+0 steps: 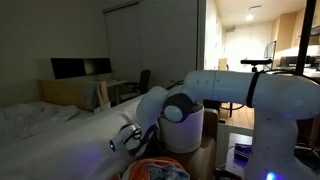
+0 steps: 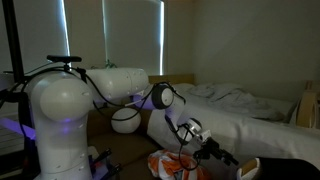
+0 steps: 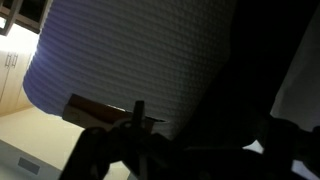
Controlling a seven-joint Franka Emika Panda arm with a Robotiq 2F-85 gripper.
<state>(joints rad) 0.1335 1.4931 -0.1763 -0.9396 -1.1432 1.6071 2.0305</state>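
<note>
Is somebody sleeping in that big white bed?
No, the wide bed with rumpled white sheets shows only crumpled bedding in an exterior view, with nobody lying on it.

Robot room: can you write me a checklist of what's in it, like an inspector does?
Surface: too dark to tell what the pile lies on.
Job's things: orange and white cloth pile, just below the claw.
Clutter: white bin behind the claw.
Claw: open, holding nothing, above the pile.
Cables: black cable looping by the robot arm.
Surroundings: dim bedroom; bed, monitors on a desk, chair.
</note>
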